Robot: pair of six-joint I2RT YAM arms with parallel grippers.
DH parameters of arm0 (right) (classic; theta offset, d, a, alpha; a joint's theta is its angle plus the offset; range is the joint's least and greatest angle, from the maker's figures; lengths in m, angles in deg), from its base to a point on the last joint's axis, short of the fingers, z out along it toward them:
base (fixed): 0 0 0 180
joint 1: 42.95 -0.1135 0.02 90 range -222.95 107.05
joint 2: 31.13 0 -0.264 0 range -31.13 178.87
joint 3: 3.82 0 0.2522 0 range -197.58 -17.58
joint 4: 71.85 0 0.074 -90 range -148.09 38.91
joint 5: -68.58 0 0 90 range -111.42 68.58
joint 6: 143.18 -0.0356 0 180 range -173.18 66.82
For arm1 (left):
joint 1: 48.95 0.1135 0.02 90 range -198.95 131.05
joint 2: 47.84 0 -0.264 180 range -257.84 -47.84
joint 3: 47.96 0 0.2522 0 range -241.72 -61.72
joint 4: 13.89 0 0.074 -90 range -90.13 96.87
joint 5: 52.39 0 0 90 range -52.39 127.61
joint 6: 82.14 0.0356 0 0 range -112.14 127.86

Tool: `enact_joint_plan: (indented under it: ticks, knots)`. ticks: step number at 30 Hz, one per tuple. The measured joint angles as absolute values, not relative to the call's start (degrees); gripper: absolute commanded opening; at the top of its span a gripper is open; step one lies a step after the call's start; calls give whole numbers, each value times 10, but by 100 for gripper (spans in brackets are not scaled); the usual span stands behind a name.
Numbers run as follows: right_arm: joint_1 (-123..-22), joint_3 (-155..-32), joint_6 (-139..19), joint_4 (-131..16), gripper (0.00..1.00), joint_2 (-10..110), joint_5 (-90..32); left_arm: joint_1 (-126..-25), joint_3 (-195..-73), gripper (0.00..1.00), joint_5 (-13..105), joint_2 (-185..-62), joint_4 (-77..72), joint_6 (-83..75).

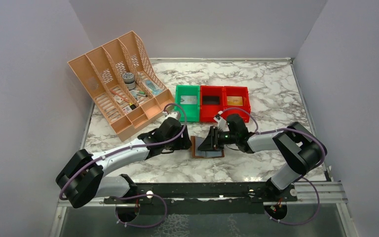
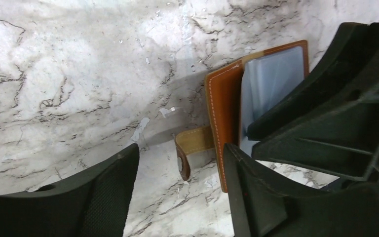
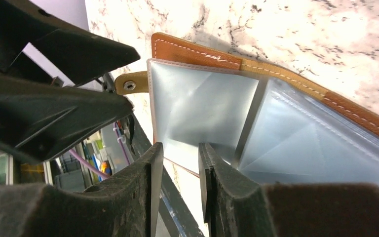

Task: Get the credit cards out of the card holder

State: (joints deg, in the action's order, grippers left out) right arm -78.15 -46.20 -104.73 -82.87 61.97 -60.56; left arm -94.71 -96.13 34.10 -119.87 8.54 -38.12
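**Both hands at the open card holder**

Your card holder (image 1: 208,149) lies open and flat on the marble desk (image 1: 271,94), near the front edge and midway between the two arms. Its brown leather faces down and its pale leaves (image 3: 202,108) face up. You cannot tell from these views whether those leaves are bare cards or sleeves with cards inside.

Your left hand (image 2: 179,165) sits low at the holder's left edge with its fingers (image 2: 106,197) clearly apart and gripping nothing. The little snap tab (image 2: 193,143) curls out from the leather into the gap between them. The right-side finger lies just beside the stitched leather edge.

Your right hand (image 3: 180,160) comes in from the other side, over the holder. Its fingers (image 3: 143,197) stand close together with only a narrow slit left between them. The near edge of the left-hand pale leaf reaches that slit. The fingers do not yet pinch the leaf but merely flank it.

The two hands are very near each other, and each shows in the other's wrist view as a large black shape.

Beyond the holder, a green bin (image 1: 186,102) and two red bins (image 1: 224,102) stand in a row, touching side by side. A flat pale thing lies in the green one. A tan file rack (image 1: 118,86) stands at the back left with small items in its slots.
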Motion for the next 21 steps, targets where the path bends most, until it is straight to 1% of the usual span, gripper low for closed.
enact_joint_plan:
  ticks: [3,8,12,13,16,19,21]
  knots:
    - [-782,-462,-1040,-826,22,620,-594,-947,-961,74,342,-1186,77,-381]
    - [-782,-462,-1031,-818,21,635,-580,-947,-962,75,365,-1192,41,-376]
    - [-782,-462,-1023,-812,21,636,-573,-947,-979,75,382,-1228,31,-365]
    - [-782,-462,-1021,-811,21,636,-573,-947,-985,74,383,-1238,32,-360]
    - [-782,-463,-1015,-803,21,633,-570,-947,-1015,64,384,-1274,49,-346]
    - [-782,-465,-1009,-786,23,624,-565,-947,-1040,51,383,-1308,59,-333]
    - [-782,-467,-1004,-763,26,608,-553,-947,-1048,45,383,-1325,63,-327]
